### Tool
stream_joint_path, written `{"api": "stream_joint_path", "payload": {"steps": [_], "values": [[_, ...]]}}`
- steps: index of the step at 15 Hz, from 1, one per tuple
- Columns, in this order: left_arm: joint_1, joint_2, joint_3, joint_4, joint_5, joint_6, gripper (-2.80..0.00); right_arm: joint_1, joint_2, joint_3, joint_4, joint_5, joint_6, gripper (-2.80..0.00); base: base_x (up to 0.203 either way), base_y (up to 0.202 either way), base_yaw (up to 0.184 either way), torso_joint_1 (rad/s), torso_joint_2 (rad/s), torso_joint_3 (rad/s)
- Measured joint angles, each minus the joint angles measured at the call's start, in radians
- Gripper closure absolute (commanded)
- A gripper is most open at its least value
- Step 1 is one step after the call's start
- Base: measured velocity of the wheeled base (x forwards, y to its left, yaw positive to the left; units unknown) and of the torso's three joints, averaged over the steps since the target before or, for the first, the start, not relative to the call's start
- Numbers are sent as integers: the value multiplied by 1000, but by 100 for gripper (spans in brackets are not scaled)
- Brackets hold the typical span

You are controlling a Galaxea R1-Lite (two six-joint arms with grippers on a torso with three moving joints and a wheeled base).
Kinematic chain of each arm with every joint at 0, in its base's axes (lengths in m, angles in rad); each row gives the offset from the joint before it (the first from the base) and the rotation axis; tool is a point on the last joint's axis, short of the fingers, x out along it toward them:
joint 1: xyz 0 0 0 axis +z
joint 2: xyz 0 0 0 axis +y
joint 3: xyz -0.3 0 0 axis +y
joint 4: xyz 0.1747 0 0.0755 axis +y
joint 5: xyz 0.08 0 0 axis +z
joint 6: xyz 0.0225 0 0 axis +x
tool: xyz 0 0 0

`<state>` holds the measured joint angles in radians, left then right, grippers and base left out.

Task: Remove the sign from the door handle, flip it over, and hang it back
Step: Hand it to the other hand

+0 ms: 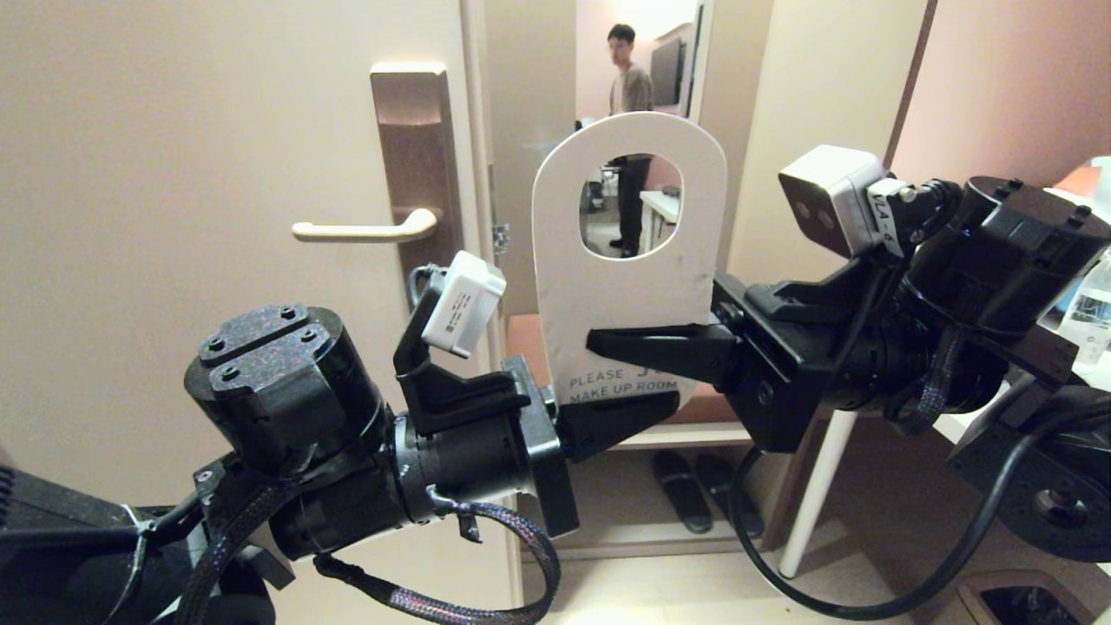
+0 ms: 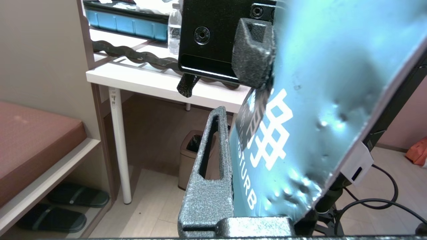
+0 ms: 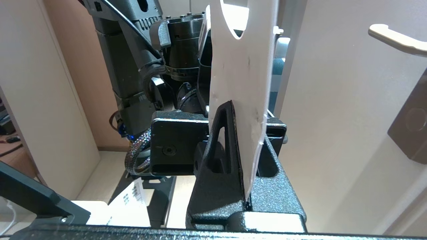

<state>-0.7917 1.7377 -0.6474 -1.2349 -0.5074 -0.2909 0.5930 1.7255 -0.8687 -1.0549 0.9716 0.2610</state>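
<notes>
Both hands are on the flat white card sign with the rounded top and big oval hole (image 1: pixel 627 252), held upright in mid-air, off the slim cream lever door handle (image 1: pixel 364 230), which sits up and beyond the left hand. Right hand (image 1: pixel 642 343) is clamped on the sign's mid edge, white "PLEASE MAKE UP ROOM" face toward the robot; left hand (image 1: pixel 621 417) has its fingers pinched on the bottom edge, blue-grey "DISTURB" face on its camera side. Risks, as I judge them: card twists or creases if either arm moves while both grip; if the right hand lets go, a thin bottom-edge pinch may let the sign pivot or slip out; after the flip, a tilted hole could miss the handle's curved end or catch the bronze-brown metal plate (image 1: pixel 417 165) behind it.
</notes>
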Motion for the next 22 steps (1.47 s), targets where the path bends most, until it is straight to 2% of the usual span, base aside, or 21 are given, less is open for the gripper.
{"api": "stream_joint_path", "payload": {"steps": [3, 4, 16, 22], "values": [[0, 0, 0, 0, 1, 1, 0, 1, 0, 2, 0, 0, 2, 0, 0, 0, 0, 0, 0, 0], [0, 0, 1, 0, 1, 1, 0, 1, 0, 3, 0, -1, 2, -280, 0, 0, 0, 0, 0, 0], [0, -2, 6, -1, 4, -2, 0, -7, 0, 34, -16, -16, -4, -280, 0, 0, 0, 0, 0, 0], [5, -7, 6, -1, 6, -3, 0, -52, -6, 81, -65, -27, -3, -280, 0, 0, 0, 0, 0, 0]]}}
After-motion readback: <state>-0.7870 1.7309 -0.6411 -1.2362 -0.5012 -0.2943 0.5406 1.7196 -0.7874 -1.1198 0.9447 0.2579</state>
